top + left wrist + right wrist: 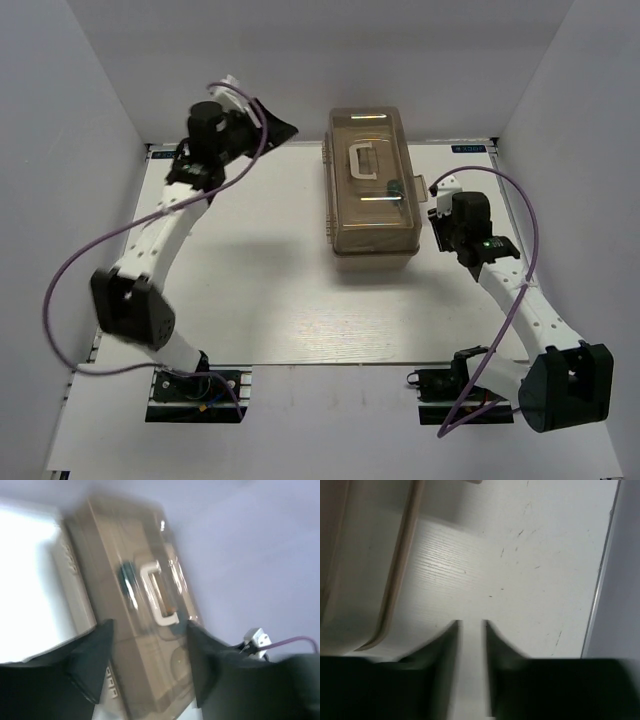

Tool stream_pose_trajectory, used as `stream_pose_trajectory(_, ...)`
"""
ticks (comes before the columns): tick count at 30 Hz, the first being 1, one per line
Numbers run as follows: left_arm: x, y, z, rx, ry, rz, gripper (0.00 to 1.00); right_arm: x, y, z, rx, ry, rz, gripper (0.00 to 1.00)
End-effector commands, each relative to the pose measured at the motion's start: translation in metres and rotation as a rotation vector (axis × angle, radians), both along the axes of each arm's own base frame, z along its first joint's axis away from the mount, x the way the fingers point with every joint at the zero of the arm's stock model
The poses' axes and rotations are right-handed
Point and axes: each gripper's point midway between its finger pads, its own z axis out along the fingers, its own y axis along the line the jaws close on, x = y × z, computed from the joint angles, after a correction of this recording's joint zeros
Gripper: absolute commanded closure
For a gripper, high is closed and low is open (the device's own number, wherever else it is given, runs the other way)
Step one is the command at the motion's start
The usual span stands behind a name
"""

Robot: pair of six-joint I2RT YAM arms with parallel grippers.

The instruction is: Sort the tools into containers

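Fingers of the left gripper stand wide apart and hold nothing. The arm is raised at about ten o'clock from the table's middle, and its camera looks down on the toolbox. The right gripper has its fingers parted by a narrow gap, also empty, over bare table at the toolbox's three o'clock side.

The toolbox sits at twelve o'clock with its brown lid down. A green handle shows through the lid (the tint and blur hide which tray it lies in). No tool lies loose on the table, so the sorting is probably finished. The next move would only be to draw both arms clear without knocking the box.
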Motion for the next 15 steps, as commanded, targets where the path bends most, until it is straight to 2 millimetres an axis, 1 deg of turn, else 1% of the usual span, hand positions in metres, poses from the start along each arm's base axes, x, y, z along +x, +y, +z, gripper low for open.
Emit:
stream_pose_trajectory(1, -0.045, 0.064, 0.104, 0.112, -0.313, 0.226, 0.27, 0.003, 0.003, 0.012, 0.054, -0.002, 0.003, 0.56)
stream_pose_trajectory(2, -0.053, 0.075, 0.088, 0.177, -0.256, 0.240, 0.23, 0.002, 0.004, 0.014, 0.073, 0.003, 0.011, 0.48)
stream_pose_trajectory(3, -0.054, 0.079, 0.076, 0.231, -0.230, 0.243, 0.19, -0.002, 0.016, 0.010, 0.122, 0.031, 0.060, 0.42)
stream_pose_trajectory(4, -0.060, 0.080, 0.044, 0.290, -0.174, 0.214, 0.12, -0.001, 0.021, 0.014, 0.139, 0.032, 0.073, 0.27)
stream_pose_trajectory(5, -0.067, 0.081, 0.020, 0.319, -0.117, 0.190, 0.09, -0.003, 0.025, 0.011, 0.151, 0.057, 0.084, 0.21)
stream_pose_trajectory(6, -0.077, 0.082, 0.010, 0.333, -0.111, 0.174, 0.06, -0.006, 0.026, 0.006, 0.178, 0.095, 0.055, 0.17)
stream_pose_trajectory(7, -0.087, 0.081, -0.033, 0.356, -0.027, 0.139, 0.00, -0.009, 0.026, 0.004, 0.186, 0.121, 0.041, 0.10)
stream_pose_trajectory(8, -0.093, 0.083, -0.045, 0.359, -0.017, 0.137, 0.00, -0.005, 0.030, 0.009, 0.226, 0.128, 0.007, 0.10)
stream_pose_trajectory(9, -0.101, 0.083, -0.056, 0.360, -0.005, 0.126, 0.00, -0.005, 0.022, 0.008, 0.200, 0.136, -0.039, 0.10)
stream_pose_trajectory(10, -0.114, 0.088, -0.073, 0.372, 0.020, 0.130, 0.00, -0.005, 0.020, 0.007, 0.193, 0.153, -0.058, 0.10)
stream_pose_trajectory(11, -0.120, 0.090, -0.076, 0.369, 0.013, 0.131, 0.00, -0.005, 0.020, 0.011, 0.197, 0.152, -0.072, 0.10)
stream_pose_trajectory(12, -0.124, 0.092, -0.078, 0.370, 0.006, 0.141, 0.00, -0.006, 0.018, 0.011, 0.196, 0.160, -0.082, 0.10)
stream_pose_trajectory(13, -0.129, 0.096, -0.085, 0.377, 0.008, 0.155, 0.00, -0.007, 0.013, 0.013, 0.187, 0.153, -0.098, 0.10)
stream_pose_trajectory(14, -0.135, 0.099, -0.078, 0.371, -0.017, 0.169, 0.00, -0.009, 0.015, 0.014, 0.187, 0.151, -0.088, 0.10)
stream_pose_trajectory(15, -0.137, 0.102, -0.077, 0.373, -0.023, 0.182, 0.00, -0.012, 0.015, 0.014, 0.191, 0.152, -0.085, 0.10)
